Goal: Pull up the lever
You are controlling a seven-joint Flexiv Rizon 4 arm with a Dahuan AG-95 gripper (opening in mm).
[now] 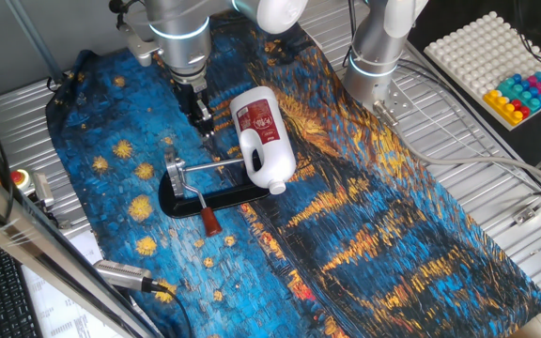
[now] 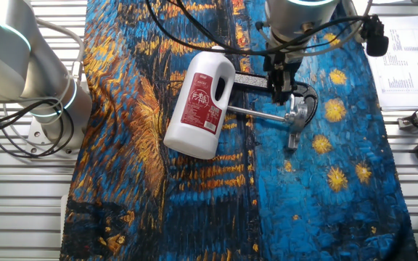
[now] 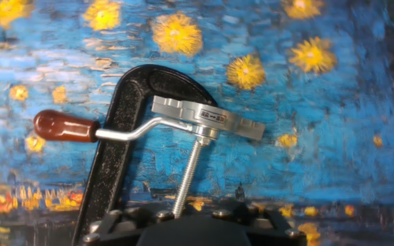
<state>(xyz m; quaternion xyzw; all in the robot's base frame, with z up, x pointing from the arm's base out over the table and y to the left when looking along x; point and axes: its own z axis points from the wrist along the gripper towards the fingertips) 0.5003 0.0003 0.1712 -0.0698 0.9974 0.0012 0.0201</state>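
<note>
The lever [image 3: 125,132] is a slim silver rod with a reddish-brown knob [image 3: 63,126], hinged to a black oval-based fixture [image 3: 118,164]. It lies low, almost flat over the cloth. In one fixed view the lever [image 1: 193,199] points to the table's front, its knob [image 1: 211,222] just past the black base [image 1: 238,195]. My gripper [image 1: 203,120] hangs over the cloth behind the fixture, apart from the lever, its dark fingers together and empty. It also shows in the other fixed view [image 2: 278,81]. The hand view shows only the gripper's black body at the bottom, not the fingertips.
A white jug with a red label [image 1: 263,136] lies on its side over one end of the fixture. A threaded screw [image 3: 189,171] runs from the hinge plate [image 3: 207,119] toward my hand. A blue and orange painted cloth [image 1: 364,216] covers the table.
</note>
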